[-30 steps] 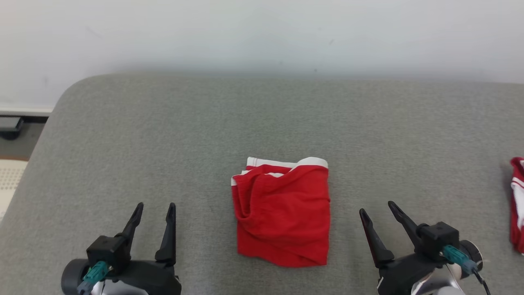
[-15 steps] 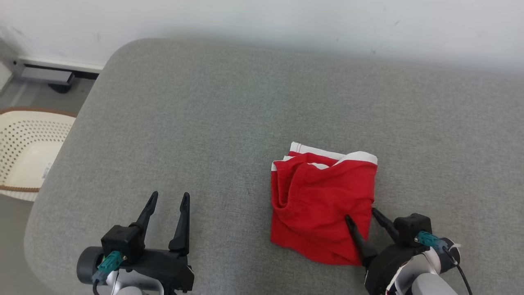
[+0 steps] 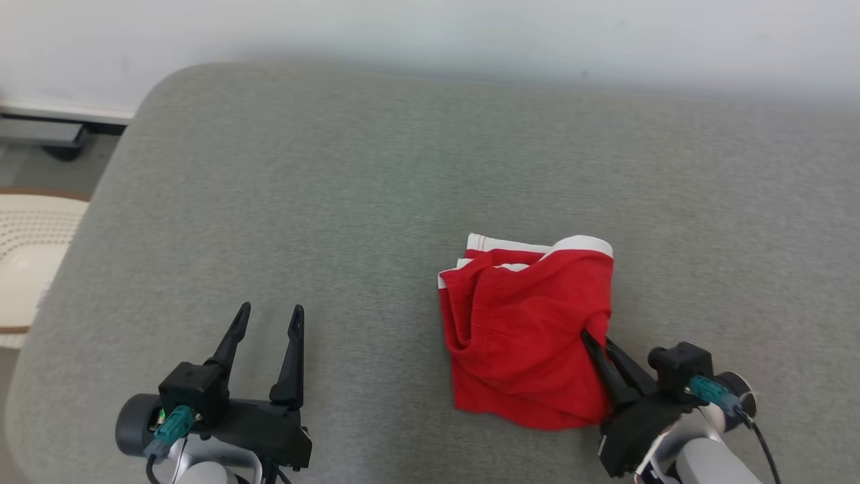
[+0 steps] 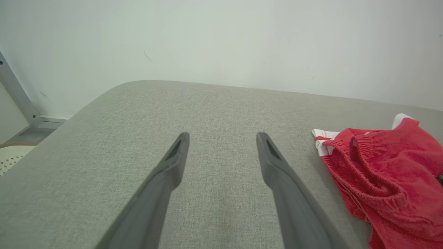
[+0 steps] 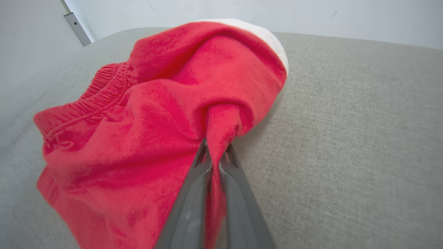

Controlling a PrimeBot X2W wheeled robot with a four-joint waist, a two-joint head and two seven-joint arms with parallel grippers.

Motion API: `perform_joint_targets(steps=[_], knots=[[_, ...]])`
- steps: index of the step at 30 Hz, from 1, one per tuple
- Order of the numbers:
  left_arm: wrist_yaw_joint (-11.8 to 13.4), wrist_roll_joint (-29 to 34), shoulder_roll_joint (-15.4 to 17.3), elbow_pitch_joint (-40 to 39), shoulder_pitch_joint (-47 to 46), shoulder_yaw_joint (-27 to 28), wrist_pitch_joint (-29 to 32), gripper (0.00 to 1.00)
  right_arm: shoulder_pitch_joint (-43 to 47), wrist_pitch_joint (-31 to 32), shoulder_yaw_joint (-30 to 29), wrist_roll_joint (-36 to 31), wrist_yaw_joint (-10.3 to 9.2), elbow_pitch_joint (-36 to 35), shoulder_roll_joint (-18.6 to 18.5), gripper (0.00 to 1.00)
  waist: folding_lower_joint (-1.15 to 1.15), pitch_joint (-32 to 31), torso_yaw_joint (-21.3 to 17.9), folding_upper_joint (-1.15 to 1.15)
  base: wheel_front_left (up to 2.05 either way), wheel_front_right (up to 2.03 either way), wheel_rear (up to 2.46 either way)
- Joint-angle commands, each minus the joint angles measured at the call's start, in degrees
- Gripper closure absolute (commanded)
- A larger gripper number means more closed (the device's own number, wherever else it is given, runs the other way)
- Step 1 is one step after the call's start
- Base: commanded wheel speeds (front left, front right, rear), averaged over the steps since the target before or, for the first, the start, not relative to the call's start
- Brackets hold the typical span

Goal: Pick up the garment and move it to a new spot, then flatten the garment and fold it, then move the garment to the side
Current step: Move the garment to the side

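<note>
The garment [image 3: 527,329] is a folded red pair of shorts with white trim, lying right of centre on the grey cushion [image 3: 376,202]. My right gripper [image 3: 598,339] is shut on the garment's right edge, a pinch of red cloth squeezed between its two fingers [image 5: 214,152]. In the right wrist view the garment [image 5: 155,114] bunches up around that pinch. My left gripper [image 3: 269,312] stands open at the lower left, well clear of the cloth, with nothing between its fingers [image 4: 221,138]. The left wrist view has the garment [image 4: 384,173] off to its right.
A pale wall [image 3: 430,27] runs behind the cushion. Past the cushion's left edge sit a cream perforated basket [image 3: 27,249] on the floor and a dark fixture [image 3: 47,134] by the wall. Bare grey cushion stretches left and behind the garment.
My right gripper went from open beside the garment to straddling its right edge, then shut on it. The head camera has shifted. The left gripper stays open.
</note>
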Motion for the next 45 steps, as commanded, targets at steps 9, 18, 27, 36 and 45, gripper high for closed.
perform_joint_targets(steps=[9, 18, 27, 36, 45], knots=[[0.57, 0.12, 2.02, -2.52, -0.34, 0.55, 0.25, 0.0, 7.05, -0.88, -4.7, -4.73, -0.04, -9.43, -3.59, 1.0, -0.01, 1.15, -13.53, 0.0, 0.0, 0.0, 0.0], [0.62, 0.5, 3.74, -5.68, -1.32, 0.02, 2.38, 0.0, 12.03, 1.17, -12.7, -7.98, -0.04, -20.7, -5.9, 1.0, -0.01, 2.84, -25.03, 0.0, 0.0, 0.0, 0.0], [0.7, 0.84, 4.71, -8.1, -3.58, -0.32, 4.18, 0.0, 1.73, 3.26, -12.75, -6.68, -0.04, -23.65, -9.59, 1.0, -0.01, 5.47, -29.28, 0.0, 0.0, 0.0, 0.0], [0.57, 1.38, 5.33, -9.56, -4.69, -1.43, 5.34, 0.0, -12.19, 3.95, -4.29, -1.64, -0.04, -20.01, -19.02, 1.0, -0.01, 7.35, -30.39, 0.0, 0.0, 0.0, 0.0], [0.41, 0.97, 5.15, -9.95, -6.14, -1.73, 4.83, 0.0, -21.57, 7.11, 9.15, 5.89, -0.04, -19.77, -32.87, 1.0, -0.01, 9.69, -28.24, 0.0, 0.0, 0.0, 0.0]])
